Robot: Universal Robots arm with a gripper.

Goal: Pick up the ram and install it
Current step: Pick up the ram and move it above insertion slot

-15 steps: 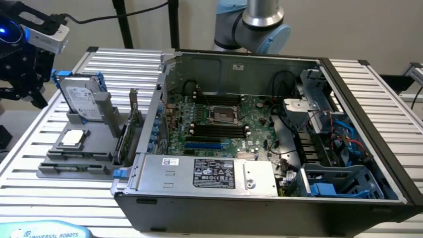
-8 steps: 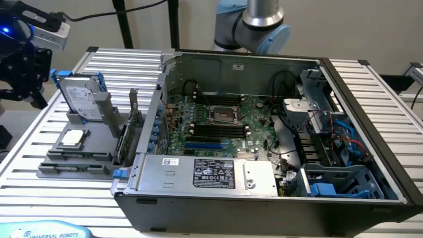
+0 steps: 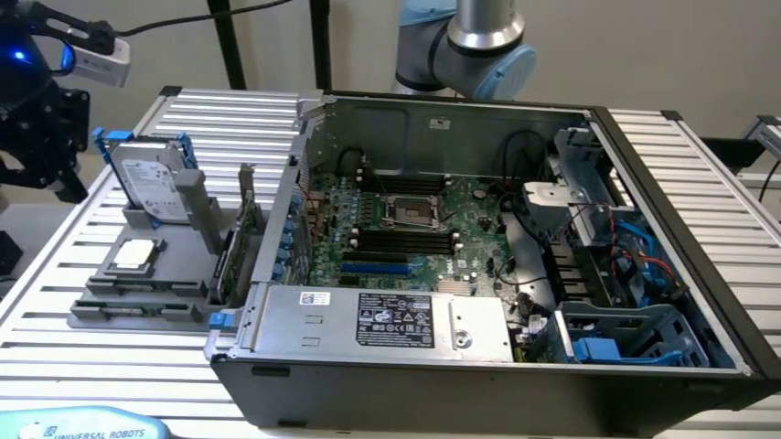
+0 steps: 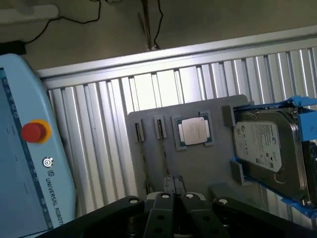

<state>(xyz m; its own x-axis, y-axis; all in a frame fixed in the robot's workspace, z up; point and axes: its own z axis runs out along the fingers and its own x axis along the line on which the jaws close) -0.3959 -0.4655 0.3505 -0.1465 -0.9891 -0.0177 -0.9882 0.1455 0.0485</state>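
Observation:
The ram [image 4: 144,163] is a thin stick seen edge-on, seated in a slot of the grey holder [image 4: 208,168]; a second one [image 4: 163,153] sits beside it. In the exterior view the sticks [image 3: 134,310] lie along the near end of the holder [image 3: 91,315]. My gripper [image 4: 174,182] hovers above the holder with its fingers [image 4: 168,184] together and nothing between them. The exterior view shows the gripper [image 3: 49,174] high at the left, well above the holder. The open computer case [image 3: 488,238] holds the motherboard [image 3: 415,229] with its dark memory slots [image 3: 397,240].
On the holder are a hard drive in a blue frame [image 4: 267,148], a processor [image 4: 194,131] and an upright green expansion card [image 3: 232,251]. A teach pendant with a red button [image 4: 34,132] lies on the ribbed table [image 4: 99,124]. The case's walls and cables surround the motherboard.

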